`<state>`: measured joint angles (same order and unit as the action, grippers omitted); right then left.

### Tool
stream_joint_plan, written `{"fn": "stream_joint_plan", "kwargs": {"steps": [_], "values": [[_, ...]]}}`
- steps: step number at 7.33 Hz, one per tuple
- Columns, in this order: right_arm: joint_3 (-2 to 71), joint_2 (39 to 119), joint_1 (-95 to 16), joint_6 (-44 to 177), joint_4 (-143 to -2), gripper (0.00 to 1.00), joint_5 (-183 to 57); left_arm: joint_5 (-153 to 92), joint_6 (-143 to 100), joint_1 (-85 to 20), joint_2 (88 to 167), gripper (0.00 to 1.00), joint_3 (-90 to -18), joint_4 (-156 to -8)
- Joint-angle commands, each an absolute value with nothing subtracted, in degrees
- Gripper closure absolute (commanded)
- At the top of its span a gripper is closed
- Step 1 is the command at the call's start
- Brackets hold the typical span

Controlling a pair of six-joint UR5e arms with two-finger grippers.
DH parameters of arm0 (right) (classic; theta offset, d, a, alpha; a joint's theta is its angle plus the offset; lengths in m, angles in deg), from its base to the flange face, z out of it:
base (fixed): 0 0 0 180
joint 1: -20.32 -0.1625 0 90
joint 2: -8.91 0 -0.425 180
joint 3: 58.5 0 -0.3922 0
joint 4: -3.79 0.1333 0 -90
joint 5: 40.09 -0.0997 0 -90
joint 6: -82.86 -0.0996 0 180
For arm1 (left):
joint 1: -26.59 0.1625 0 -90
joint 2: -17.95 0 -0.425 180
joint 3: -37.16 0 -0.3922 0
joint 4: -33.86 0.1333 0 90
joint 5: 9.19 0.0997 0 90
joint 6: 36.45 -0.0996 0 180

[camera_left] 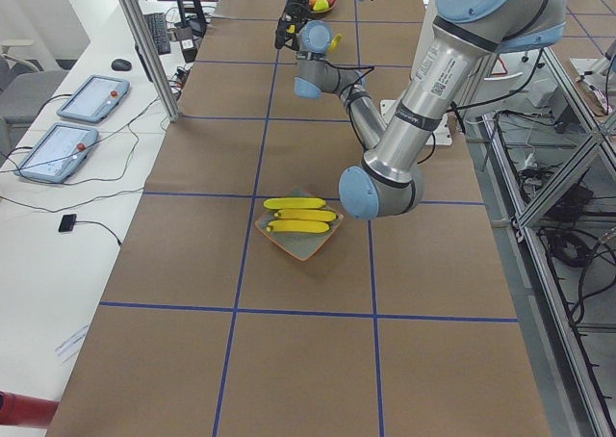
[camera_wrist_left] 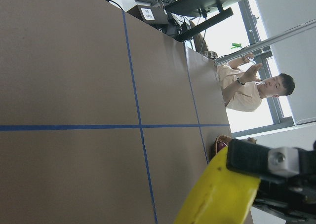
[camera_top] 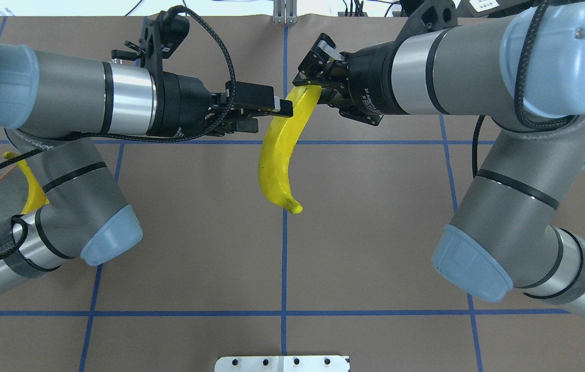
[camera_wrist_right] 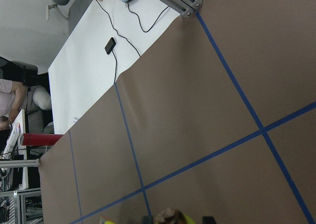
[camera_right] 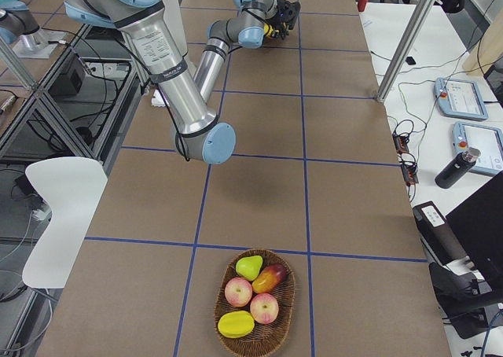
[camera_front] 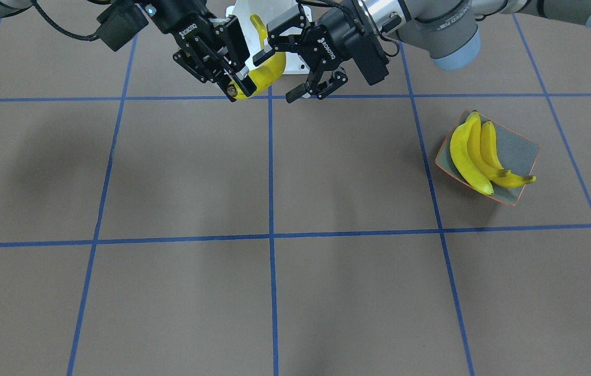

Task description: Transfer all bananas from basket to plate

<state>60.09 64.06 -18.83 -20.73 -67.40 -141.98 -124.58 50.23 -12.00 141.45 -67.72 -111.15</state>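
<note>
Brown table; banana in right jaws; left jaws agape

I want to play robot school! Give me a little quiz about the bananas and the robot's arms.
1. How many bananas lie on the plate?
2. True or false: a banana lies in the basket.
3. Which side's gripper is clamped on the raised banana? A. left B. right
Key: 1. three; 2. false; 3. B, the right gripper.
</note>
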Motion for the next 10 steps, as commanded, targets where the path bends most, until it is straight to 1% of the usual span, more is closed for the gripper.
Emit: {"fn": "stream_joint_plan", "kwargs": {"steps": [1, 2, 3, 4, 5, 6, 7, 10], "values": [[60.1, 64.0, -18.8, -20.6, -67.4, 1.0, -142.0, -124.7, 50.1, -10.7, 141.2, 0.17, -68.1, -111.2], [60.1, 63.9, -18.8, -20.6, -67.3, 1.0, -142.0, -124.7, 50.1, -10.3, 141.2, 0.31, -68.2, -111.2], [60.2, 63.9, -18.9, -20.5, -67.3, 1.0, -142.0, -124.7, 50.0, -10.3, 141.2, 0.58, -68.1, -111.2], [60.1, 63.9, -18.8, -20.5, -67.3, 1.0, -142.0, -124.7, 50.0, -10.3, 141.0, 0.9, -68.2, -111.6], [60.2, 63.9, -18.9, -19.5, -67.3, 1.0, -142.0, -124.7, 50.0, -10.3, 140.8, 1.0, -68.5, -111.6], [60.1, 63.9, -18.9, -17.6, -67.2, 0.67, -142.0, -124.7, 49.8, -10.3, 140.7, 1.0, -68.5, -111.5], [60.2, 64.1, -19.0, -16.8, -67.2, 0.01, -140.6, -124.8, 49.8, -10.3, 140.7, 1.0, -68.5, -111.5], [60.3, 64.7, -22.0, -13.9, -67.2, 0.0, -141.8, -125.0, 49.9, -10.3, 138.8, 1.0, -68.6, -111.4]]}}
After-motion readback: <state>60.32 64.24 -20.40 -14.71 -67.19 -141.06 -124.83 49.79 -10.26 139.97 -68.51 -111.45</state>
